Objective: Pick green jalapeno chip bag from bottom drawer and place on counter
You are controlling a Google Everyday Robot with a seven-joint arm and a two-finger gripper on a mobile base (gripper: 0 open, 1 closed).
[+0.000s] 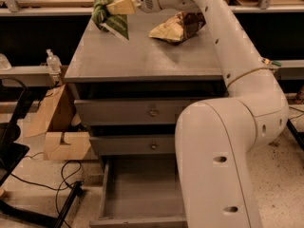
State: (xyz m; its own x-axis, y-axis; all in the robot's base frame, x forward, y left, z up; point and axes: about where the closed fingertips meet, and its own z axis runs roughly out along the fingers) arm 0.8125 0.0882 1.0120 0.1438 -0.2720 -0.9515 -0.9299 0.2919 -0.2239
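Note:
The green jalapeno chip bag hangs above the far left part of the counter. My gripper is opening at the bag, its pale fingers at the right side. The bag's lower corner is close to the counter top; I cannot tell if it touches. The bottom drawer stands pulled open below, its grey floor bare. My white arm reaches up across the right side of the cabinet and hides the drawer's right part.
A tan-and-brown bag lies on the counter's far right. Two shut drawers with round knobs sit under the top. A cardboard box and black cables are on the floor at left. A small bottle stands on a ledge at left.

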